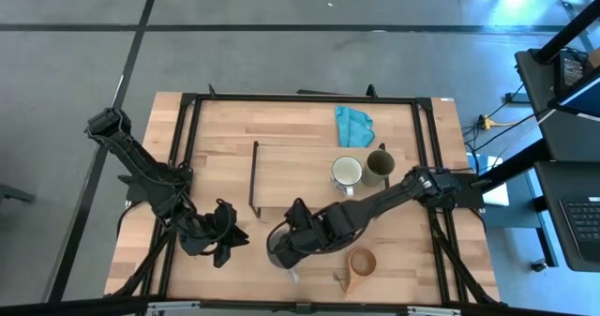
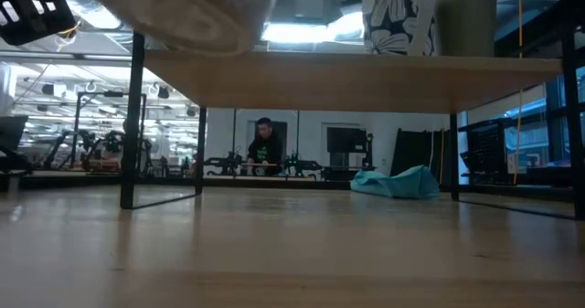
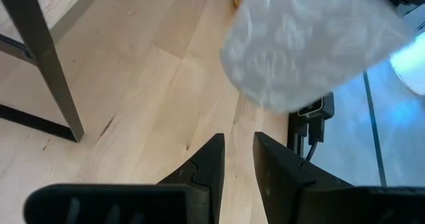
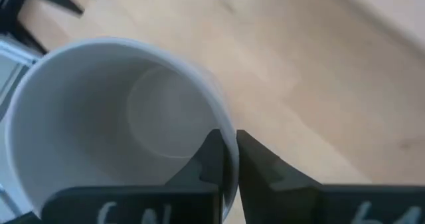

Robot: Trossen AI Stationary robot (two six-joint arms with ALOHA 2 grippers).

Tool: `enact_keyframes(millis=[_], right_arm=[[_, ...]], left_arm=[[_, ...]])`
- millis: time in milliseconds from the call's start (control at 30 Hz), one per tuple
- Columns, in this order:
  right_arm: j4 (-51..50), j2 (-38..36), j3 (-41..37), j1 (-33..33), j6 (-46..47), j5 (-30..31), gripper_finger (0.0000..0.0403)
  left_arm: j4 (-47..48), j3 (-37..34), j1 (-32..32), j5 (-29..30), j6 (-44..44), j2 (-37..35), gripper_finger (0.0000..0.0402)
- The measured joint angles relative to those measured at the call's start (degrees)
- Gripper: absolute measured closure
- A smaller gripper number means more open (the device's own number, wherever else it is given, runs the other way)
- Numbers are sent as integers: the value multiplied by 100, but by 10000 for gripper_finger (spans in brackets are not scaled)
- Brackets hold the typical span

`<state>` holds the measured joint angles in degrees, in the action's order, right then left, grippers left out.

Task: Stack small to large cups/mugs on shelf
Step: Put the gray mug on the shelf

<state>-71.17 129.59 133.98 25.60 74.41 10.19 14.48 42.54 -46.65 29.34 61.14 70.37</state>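
High view: right gripper (image 1: 281,253) reaches toward table's front edge, grey mug (image 1: 279,248) under its tip, mostly hidden by the arm. Wooden cup (image 1: 359,263) w/ long handle on the table just beside it. White cup (image 1: 346,173) & olive cup (image 1: 379,165) touching, on shelf (image 1: 291,171), well apart from gripper. Left gripper (image 1: 228,244) near, short of the mug.
Low view: grey mug (image 2: 183,11) up off the table; flowered cup (image 2: 395,14) & olive cup (image 2: 466,14) atop the shelf board (image 2: 356,78).
Left wrist view: left gripper (image 3: 238,159) empty, fingers nearly together; mug (image 3: 309,41) just ahead, not touching.
Right wrist view: right gripper (image 4: 226,159) clenched on mug rim (image 4: 106,127), one finger inside, one outside.
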Motion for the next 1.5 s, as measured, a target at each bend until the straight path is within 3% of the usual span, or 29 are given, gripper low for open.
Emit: enact_keyframes(millis=[567,1100,1500], right_arm=[[-956,-493,106,-168,-125,1531,380],[-1219,-575,108,-737,-431,1562,380],[-1061,-655,97,-646,-418,1321,380]], left_arm=[[-7,2,-1,-2,17,0,327],[-166,2,-164,13,31,0,327],[-160,2,-252,180,134,0,327]])
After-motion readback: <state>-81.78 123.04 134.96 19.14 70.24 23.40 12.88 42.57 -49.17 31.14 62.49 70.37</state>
